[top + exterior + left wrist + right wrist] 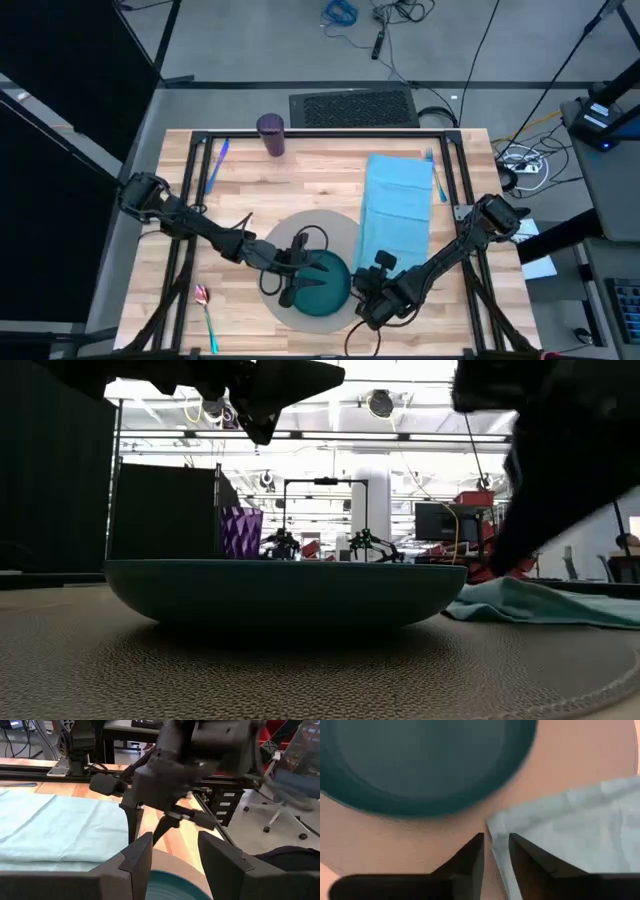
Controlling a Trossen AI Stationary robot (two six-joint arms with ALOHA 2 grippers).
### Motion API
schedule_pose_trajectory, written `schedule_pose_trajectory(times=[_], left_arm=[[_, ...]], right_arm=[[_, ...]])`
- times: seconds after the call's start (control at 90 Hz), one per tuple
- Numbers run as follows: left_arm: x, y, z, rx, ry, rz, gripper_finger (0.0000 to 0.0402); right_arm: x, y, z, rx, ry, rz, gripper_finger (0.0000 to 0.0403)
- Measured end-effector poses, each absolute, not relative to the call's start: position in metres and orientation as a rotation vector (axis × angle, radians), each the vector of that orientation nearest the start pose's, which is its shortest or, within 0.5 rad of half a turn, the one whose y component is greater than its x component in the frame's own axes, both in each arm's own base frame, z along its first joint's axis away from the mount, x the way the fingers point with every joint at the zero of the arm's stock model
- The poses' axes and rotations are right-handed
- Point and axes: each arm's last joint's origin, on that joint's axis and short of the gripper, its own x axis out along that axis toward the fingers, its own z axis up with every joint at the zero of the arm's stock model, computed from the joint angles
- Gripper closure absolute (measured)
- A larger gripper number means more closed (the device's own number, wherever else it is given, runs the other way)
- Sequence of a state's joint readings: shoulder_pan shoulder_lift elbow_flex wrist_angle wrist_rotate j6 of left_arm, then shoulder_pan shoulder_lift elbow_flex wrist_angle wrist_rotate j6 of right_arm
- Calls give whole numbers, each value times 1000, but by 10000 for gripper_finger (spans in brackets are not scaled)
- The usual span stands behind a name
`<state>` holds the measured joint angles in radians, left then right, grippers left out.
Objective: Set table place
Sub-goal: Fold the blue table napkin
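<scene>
The teal plate (328, 288) sits on the round grey mat (300, 232) near the table's front edge. The light blue napkin (398, 205) lies flat to its right, its near left corner (492, 832) on the mat. My left gripper (292, 285) hangs open over the plate's left part, clear of it in the low view (255, 410). My right gripper (496, 851) points down at the napkin's near left corner. Its fingers are a narrow gap apart, one on each side of the napkin's edge. Whether they touch the cloth does not show.
The purple cup (271, 135) stands at the far edge. One blue utensil (216, 164) lies far left, and another (437, 178) lies beside the napkin's right edge. The pink and green spoon (205, 310) lies near left. Black frame rails (190, 190) run along the table's sides.
</scene>
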<state>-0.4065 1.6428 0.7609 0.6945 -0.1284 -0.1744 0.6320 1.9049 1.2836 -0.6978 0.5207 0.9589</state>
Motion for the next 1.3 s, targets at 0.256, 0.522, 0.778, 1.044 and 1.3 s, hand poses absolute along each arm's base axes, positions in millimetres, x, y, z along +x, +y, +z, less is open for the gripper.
schedule_pose_trajectory(times=[0.256,0.522,0.778,1.044,1.3], left_arm=[[307,-135,197,-122,214,-279,258],[303,-145,198,-123,204,-308,258],[324,-158,185,-114,231,-310,258],[347,-170,168,-101,272,-319,258],[356,-175,157,-88,293,-325,258]], right_arm=[[289,204,198,114,1092,-573,314],[244,223,194,59,1181,-690,325],[224,232,194,149,1271,-785,326],[198,238,193,205,1297,-957,326],[184,249,178,246,1301,-899,325]])
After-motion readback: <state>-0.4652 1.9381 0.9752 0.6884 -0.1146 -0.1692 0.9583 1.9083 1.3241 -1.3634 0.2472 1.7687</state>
